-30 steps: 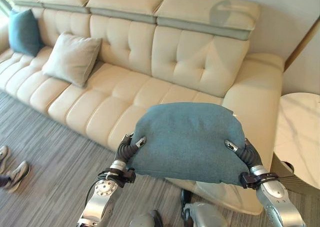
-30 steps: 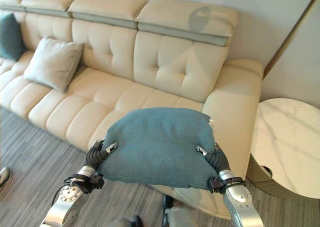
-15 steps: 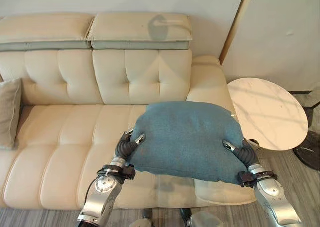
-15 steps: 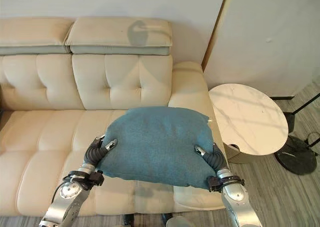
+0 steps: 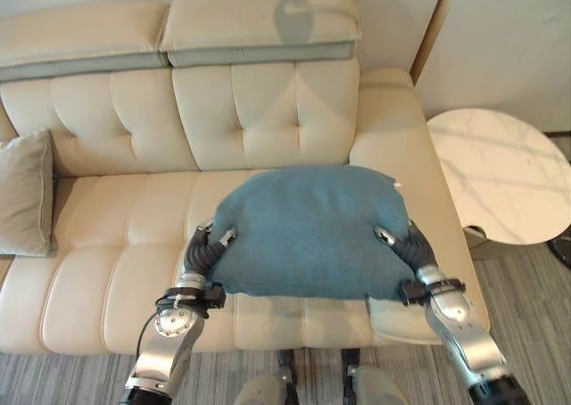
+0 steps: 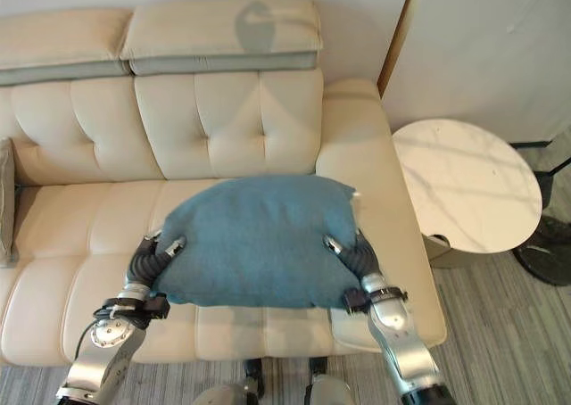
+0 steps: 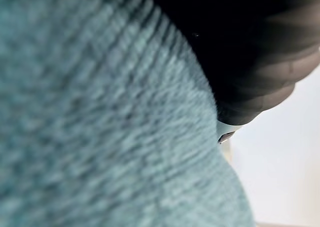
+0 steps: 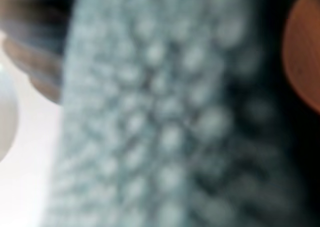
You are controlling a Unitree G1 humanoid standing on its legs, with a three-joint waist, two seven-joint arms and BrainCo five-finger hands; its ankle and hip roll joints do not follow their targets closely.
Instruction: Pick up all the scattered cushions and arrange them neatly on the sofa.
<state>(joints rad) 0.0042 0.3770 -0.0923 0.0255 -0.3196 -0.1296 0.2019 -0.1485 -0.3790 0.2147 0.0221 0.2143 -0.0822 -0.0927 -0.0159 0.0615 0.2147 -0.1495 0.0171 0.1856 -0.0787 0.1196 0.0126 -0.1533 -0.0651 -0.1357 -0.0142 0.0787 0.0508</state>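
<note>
— Left hand (image 5: 207, 249) and right hand (image 5: 403, 244): what have you got?

— You're carrying the teal cushion (image 5: 308, 229) between both hands, thumbs pinched over its top, above the sofa (image 5: 125, 271) seat near its right arm.

— Next?

— Probably lower it against the backrest, apart from the beige cushion (image 5: 27, 193) at the left edge.

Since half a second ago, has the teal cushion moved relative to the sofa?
Yes. The teal cushion, held by the left hand and right hand, moved left along the sofa, away from its right arm.
</note>
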